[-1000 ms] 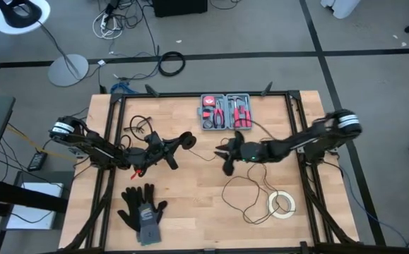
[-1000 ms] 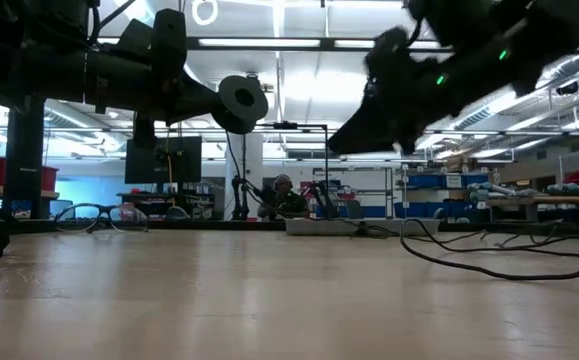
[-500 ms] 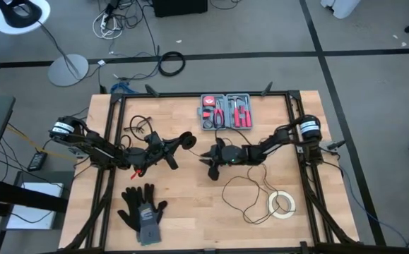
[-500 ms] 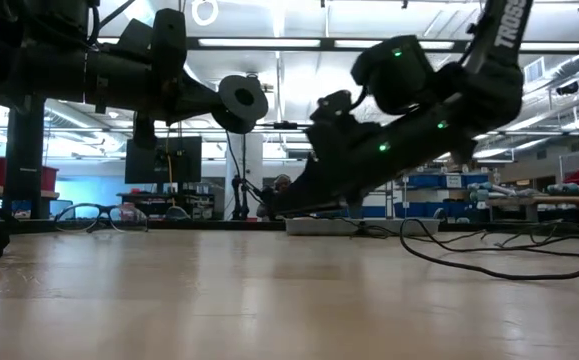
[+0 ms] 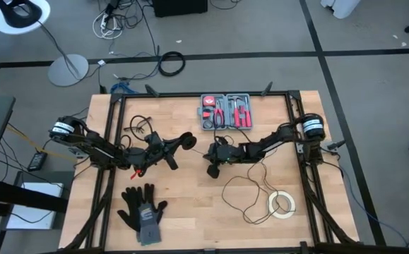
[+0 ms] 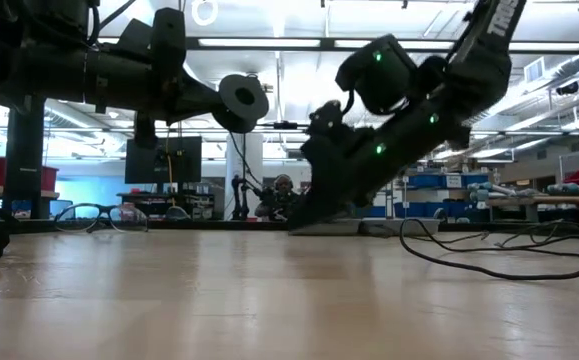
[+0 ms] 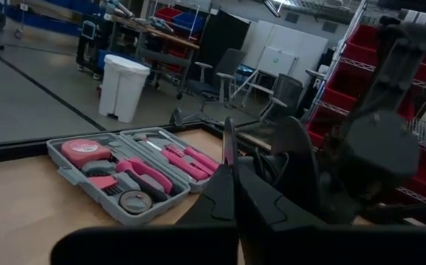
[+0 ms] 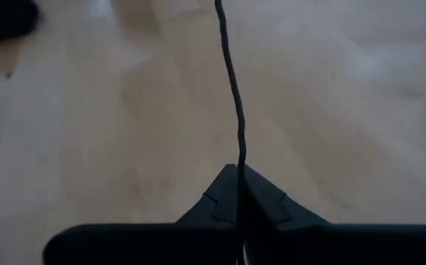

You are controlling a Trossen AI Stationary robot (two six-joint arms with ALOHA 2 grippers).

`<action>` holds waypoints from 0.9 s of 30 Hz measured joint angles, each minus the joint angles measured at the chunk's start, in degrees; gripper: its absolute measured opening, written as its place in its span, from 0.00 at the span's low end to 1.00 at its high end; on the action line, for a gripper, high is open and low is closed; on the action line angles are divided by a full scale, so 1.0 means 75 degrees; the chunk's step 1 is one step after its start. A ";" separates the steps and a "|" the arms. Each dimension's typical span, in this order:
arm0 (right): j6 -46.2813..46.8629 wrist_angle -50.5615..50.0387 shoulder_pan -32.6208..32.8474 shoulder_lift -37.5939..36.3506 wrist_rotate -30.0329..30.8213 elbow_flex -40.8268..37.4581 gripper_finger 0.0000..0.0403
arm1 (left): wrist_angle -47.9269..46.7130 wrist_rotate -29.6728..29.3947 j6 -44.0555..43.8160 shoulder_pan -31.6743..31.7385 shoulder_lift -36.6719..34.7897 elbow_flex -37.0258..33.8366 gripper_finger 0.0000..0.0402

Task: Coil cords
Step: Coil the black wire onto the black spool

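Note:
The cord is a thin black wire with a small round disc (image 6: 241, 102) at one end. My left gripper (image 5: 184, 142) is shut on that disc, level above the middle of the table. The wire runs from there toward my right gripper (image 5: 211, 166), which is shut on it low over the wood, slanting down. Past the right gripper the slack wire (image 5: 250, 199) lies in loose loops on the table, toward the near right. My left gripper pinches the disc (image 7: 229, 144) between its two fingertips, coming at it level from the table's left. The disc stands on edge, lifted clear of the table. My right gripper pinches a single strand of the wire (image 8: 240, 163) between its shut fingertips, slanting down from the table's right. The wire runs on ahead of the fingers (image 8: 220, 197), close over the wood.
A grey tool case (image 5: 227, 111) with pink-handled tools lies open at the far middle. A white tape roll (image 5: 282, 203) lies at the near right, black gloves (image 5: 142, 209) at the near left. A pair of glasses sits by the left arm.
My right gripper has gone toward the table's left and down to the wood, tipping further downward, and has shut on the wire. My left gripper has kept still with the disc.

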 joint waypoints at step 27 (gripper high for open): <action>-0.1708 -0.3077 -0.0071 -0.1011 -0.0361 0.3411 0.00 | -0.0877 -0.0307 -0.0354 0.0000 -0.0003 0.0022 0.00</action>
